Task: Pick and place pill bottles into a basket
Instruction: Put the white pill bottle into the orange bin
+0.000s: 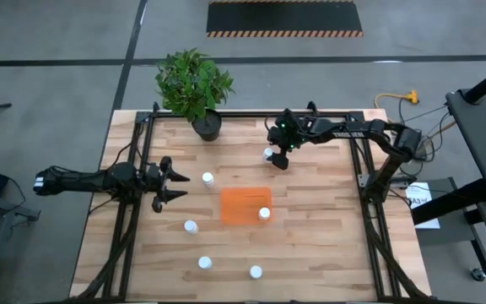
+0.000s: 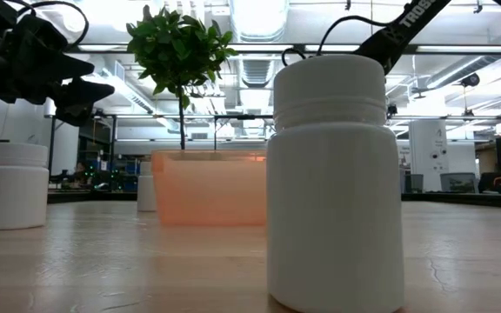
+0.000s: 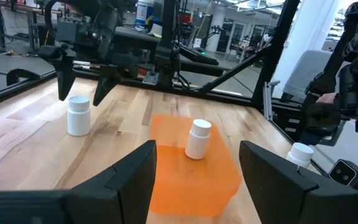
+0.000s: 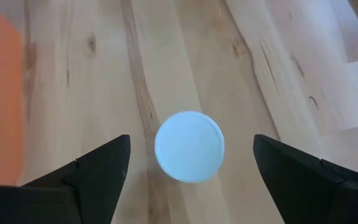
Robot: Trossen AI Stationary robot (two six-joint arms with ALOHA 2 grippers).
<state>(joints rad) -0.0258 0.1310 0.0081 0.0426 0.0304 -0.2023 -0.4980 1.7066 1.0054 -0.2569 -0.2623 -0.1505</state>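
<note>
Right end effector (image 4: 188, 171) hangs wide open straight over a bottle (image 4: 189, 146) on the surface (image 4: 272, 68), behind the basket (image 1: 245, 205).

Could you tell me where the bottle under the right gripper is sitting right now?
In the high view the bottle stands on the table behind the orange basket, right of the plant, beneath the open right gripper.

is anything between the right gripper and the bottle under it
Nothing visible. The right gripper hangs open directly over the bottle, whose cap shows unobstructed between the fingers, with bare wood around it.
</note>
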